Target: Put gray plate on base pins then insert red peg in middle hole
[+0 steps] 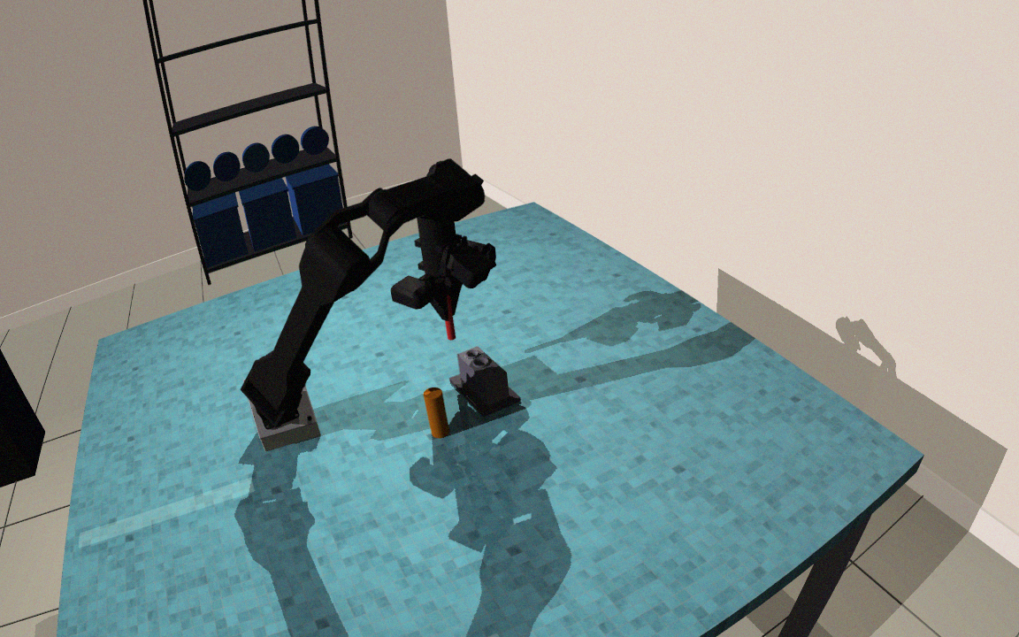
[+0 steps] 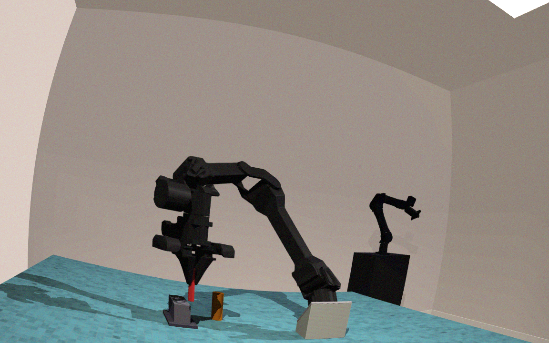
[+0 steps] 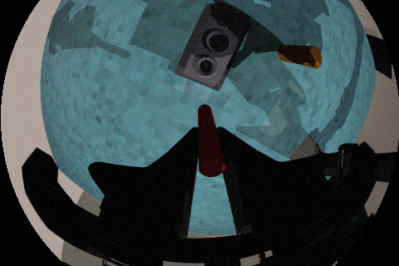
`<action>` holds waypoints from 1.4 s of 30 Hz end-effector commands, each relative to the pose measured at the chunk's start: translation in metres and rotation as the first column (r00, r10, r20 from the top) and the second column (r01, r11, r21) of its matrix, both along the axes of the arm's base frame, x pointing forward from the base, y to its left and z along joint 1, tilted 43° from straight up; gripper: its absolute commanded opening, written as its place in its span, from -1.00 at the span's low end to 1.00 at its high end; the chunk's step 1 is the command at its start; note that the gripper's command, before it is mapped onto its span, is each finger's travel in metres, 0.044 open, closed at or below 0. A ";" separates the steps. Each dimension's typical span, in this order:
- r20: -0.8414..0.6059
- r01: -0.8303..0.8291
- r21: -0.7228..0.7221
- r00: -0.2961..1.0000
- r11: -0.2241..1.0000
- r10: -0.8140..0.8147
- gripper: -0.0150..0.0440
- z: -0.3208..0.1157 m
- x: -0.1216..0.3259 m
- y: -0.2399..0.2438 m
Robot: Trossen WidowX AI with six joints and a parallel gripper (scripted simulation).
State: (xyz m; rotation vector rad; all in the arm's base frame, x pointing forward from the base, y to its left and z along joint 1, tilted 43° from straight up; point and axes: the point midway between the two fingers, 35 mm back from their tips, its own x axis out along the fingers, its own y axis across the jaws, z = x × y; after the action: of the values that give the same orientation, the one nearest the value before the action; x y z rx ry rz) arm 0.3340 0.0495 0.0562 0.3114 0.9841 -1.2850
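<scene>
My gripper (image 1: 448, 310) (image 2: 193, 281) (image 3: 207, 132) is shut on the red peg (image 1: 450, 327) (image 2: 191, 293) (image 3: 210, 150), which hangs nearly upright with its lower end in the air. The gray plate (image 1: 483, 379) (image 2: 180, 311) (image 3: 215, 78) shows as a gray block with round holes in its top, over the dark flange of the base (image 1: 501, 406) (image 2: 183, 326). No gap shows between them. The peg tip is above the block's height and a little to one side of it. In the wrist view two holes show clearly; that block's far end is in dark shadow.
An orange cylinder (image 1: 436, 413) (image 2: 217, 306) (image 3: 300, 56) stands close beside the block, on the side toward the arm's mount (image 1: 288, 432) (image 2: 325, 320). All stand on a teal table (image 1: 655, 507) (image 2: 110, 328). A shelf rack (image 1: 248, 108) stands beyond the table.
</scene>
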 end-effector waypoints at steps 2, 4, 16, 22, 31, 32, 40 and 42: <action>0.001 -0.003 -0.007 1.000 1.000 0.003 -0.49 0.010 0.006 -0.011; 0.001 -0.003 -0.008 1.000 1.000 0.003 -0.49 0.014 0.008 -0.016; 0.001 0.002 -0.021 1.000 1.000 -0.002 -0.49 0.037 0.016 -0.045; 0.001 0.004 -0.025 1.000 1.000 -0.004 -0.49 0.043 0.017 -0.054; 0.001 0.004 -0.025 1.000 1.000 -0.004 -0.49 0.043 0.017 -0.054; 0.001 0.004 -0.025 1.000 1.000 -0.004 -0.49 0.043 0.017 -0.054; 0.001 0.004 -0.025 1.000 1.000 -0.004 -0.49 0.042 0.018 -0.053; 0.001 0.004 -0.025 1.000 1.000 -0.004 -0.49 0.042 0.018 -0.053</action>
State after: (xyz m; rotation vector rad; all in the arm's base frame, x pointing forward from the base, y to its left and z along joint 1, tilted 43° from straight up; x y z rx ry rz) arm 0.3518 -0.0031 0.0982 0.3007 0.9673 -1.3008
